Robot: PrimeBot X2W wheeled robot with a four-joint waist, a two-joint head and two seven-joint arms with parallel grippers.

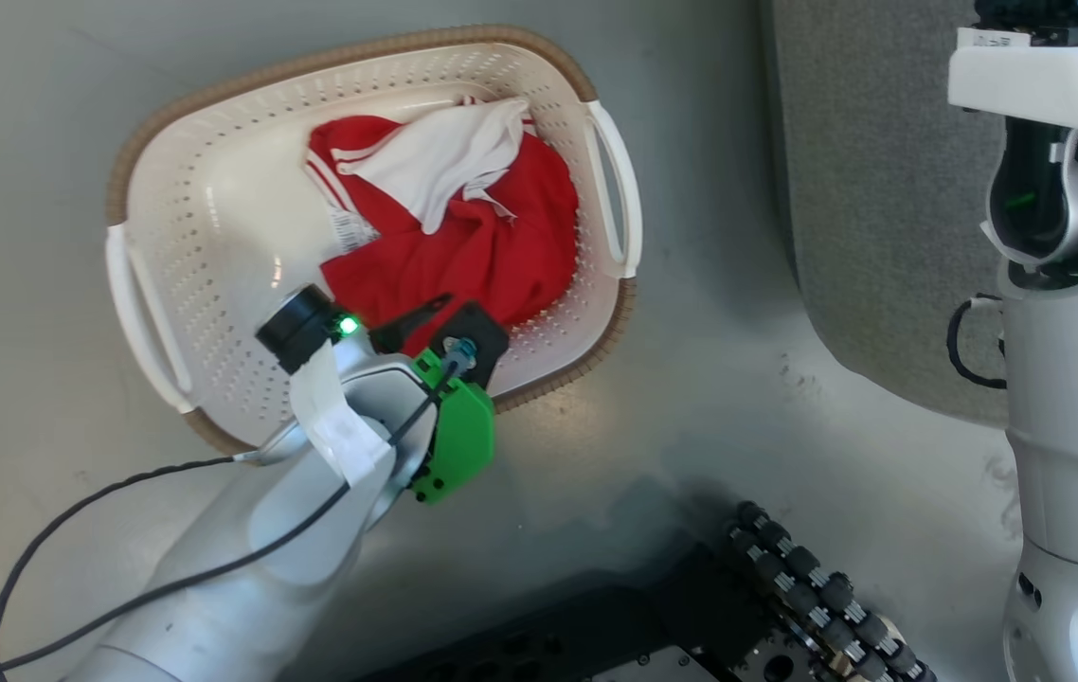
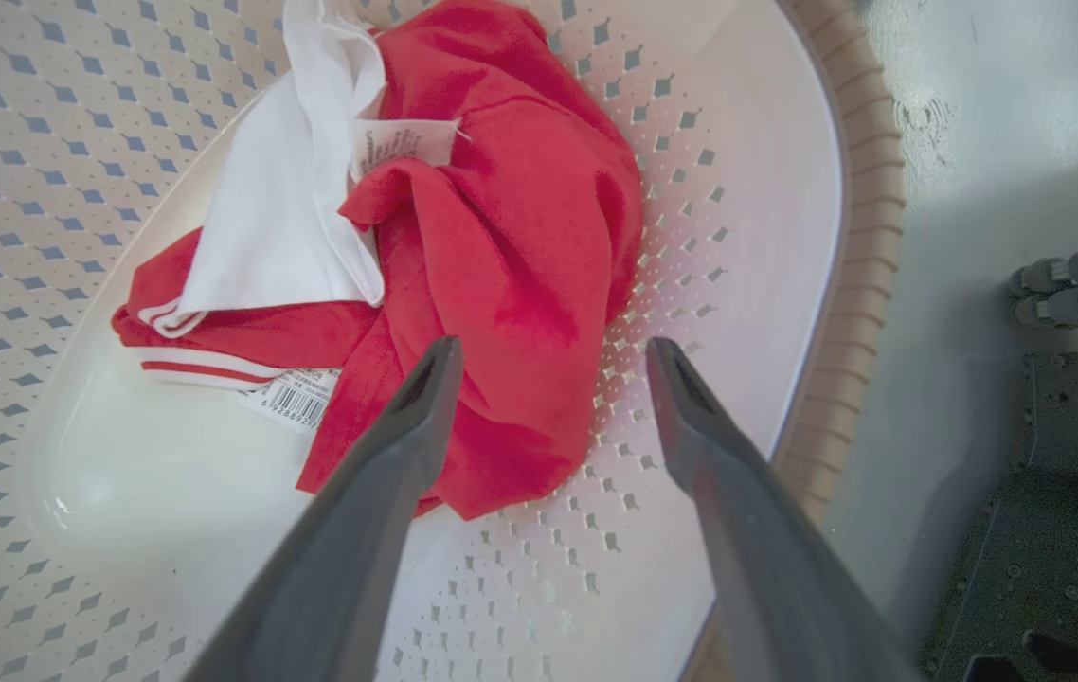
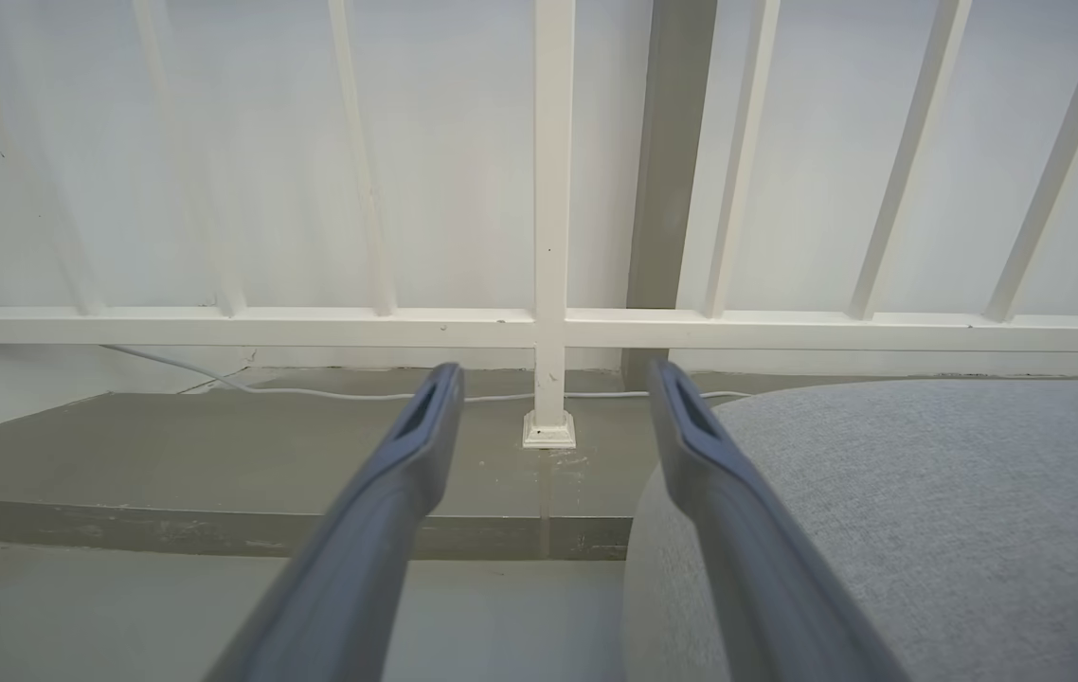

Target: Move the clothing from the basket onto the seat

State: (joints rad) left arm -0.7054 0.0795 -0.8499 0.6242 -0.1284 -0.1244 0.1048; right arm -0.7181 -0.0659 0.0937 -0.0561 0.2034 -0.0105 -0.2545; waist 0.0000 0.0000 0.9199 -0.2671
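Left gripper, fingers apart, poised over the crumpled clothing lying inside the basket; one fingertip hangs over the basket's perforated wall, so closing here may catch only a thin fold that slips free.

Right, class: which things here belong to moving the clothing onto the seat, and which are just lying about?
Job: clothing, basket, seat, open left gripper.
Lying about: white railing, white cable along the floor.
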